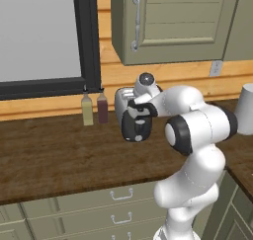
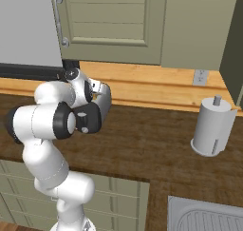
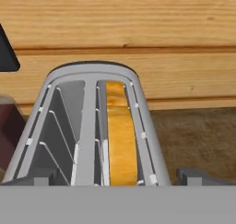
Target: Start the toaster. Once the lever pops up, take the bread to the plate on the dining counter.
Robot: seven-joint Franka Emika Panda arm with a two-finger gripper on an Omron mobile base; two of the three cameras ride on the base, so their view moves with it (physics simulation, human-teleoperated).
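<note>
The chrome toaster [image 1: 123, 103] stands on the wooden worktop by the back wall, its black end face [image 1: 136, 130] turned toward me. In the hand view I look down on the toaster [image 3: 90, 126] and its two slots. The bread [image 3: 120, 135], golden-tan, stands in the right slot; the left slot is empty. My gripper [image 3: 115, 179] hangs open just above the toaster's near end, one fingertip [image 3: 193, 174] on each side, holding nothing. In the left base view the gripper [image 1: 134, 109] sits over the black end. The lever is too small to make out. The plate and dining counter are out of view.
Two slim bottles [image 1: 87, 110] [image 1: 102, 107] stand just left of the toaster under a dark-framed window. A paper towel roll [image 2: 213, 128] stands to the right, with a sink [image 2: 204, 216] at the front right. Sage-green wall cabinets [image 1: 173, 26] hang overhead.
</note>
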